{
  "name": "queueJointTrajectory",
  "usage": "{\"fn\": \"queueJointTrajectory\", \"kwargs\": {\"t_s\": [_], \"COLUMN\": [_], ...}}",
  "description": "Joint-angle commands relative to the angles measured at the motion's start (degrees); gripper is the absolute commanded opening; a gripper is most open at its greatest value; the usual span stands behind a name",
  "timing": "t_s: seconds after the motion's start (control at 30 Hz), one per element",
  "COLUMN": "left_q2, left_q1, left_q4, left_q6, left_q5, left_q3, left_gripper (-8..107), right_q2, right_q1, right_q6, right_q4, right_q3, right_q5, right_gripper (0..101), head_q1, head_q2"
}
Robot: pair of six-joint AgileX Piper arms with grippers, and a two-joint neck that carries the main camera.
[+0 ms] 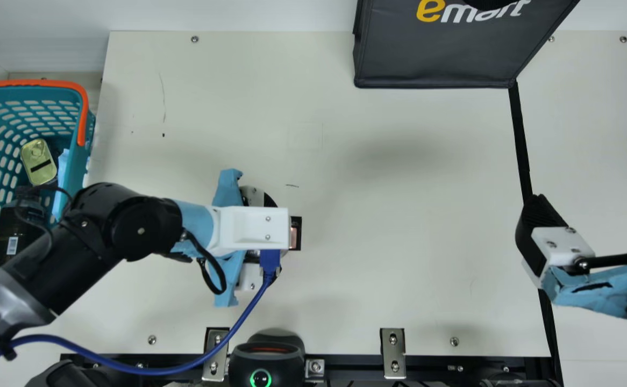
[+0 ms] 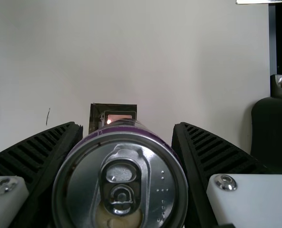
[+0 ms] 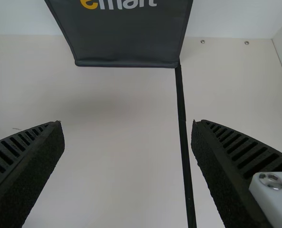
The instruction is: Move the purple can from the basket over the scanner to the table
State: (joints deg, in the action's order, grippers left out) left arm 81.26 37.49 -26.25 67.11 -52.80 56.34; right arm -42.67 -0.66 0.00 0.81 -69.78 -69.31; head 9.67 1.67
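Left wrist view: purple can (image 2: 155,180) sits btwn fingers (image 2: 212,152) of L claw (image 1: 249,278), gripped.

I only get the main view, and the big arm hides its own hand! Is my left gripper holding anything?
Observer: Yes! In the left wrist view, the left gripper is closed on the purple can.
Operator: Cool! Which end can you see?
Observer: The silver end, the one with the pull tab.
Operator: Is it near that little square with the pink window?
Observer: In the left wrist view, the can's edge covers the lower part of the little dark square. I can't tell how high the can is above it.
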Motion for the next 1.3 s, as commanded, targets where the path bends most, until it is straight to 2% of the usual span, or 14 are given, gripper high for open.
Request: {"fn": "queueJointTrajectory", "kwargs": {"t_s": [0.0, 0.03, 1.0, 1.27], "left_q2": [0.21, 0.31, 1.97, 1.16], "left_q1": [-0.14, -0.19, 0.51, 0.75], "left_q4": [-0.20, -0.25, -2.29, -0.13], "left_q6": [0.30, 0.38, -4.82, -12.12], "left_q5": [0.09, 0.13, 0.18, 0.76], "left_q3": [-0.10, -0.12, 1.32, 1.44], "left_gripper": [-8, -8, 89, 90], "right_q2": [0.00, 0.00, 0.00, 0.00], "right_q1": [0.00, 0.00, 0.00, 0.00], "right_q6": [0.00, 0.00, 0.00, 0.00], "right_q4": [0.00, 0.00, 0.00, 0.00], "right_q3": [0.00, 0.00, 0.00, 0.00], "right_q5": [0.00, 0.00, 0.00, 0.00], "right_gripper": [95, 95, 95, 95], "head_q1": [-1.75, -1.75, -1.75, -1.75], "head_q2": [-0.09, -0.09, -0.09, -0.09]}}
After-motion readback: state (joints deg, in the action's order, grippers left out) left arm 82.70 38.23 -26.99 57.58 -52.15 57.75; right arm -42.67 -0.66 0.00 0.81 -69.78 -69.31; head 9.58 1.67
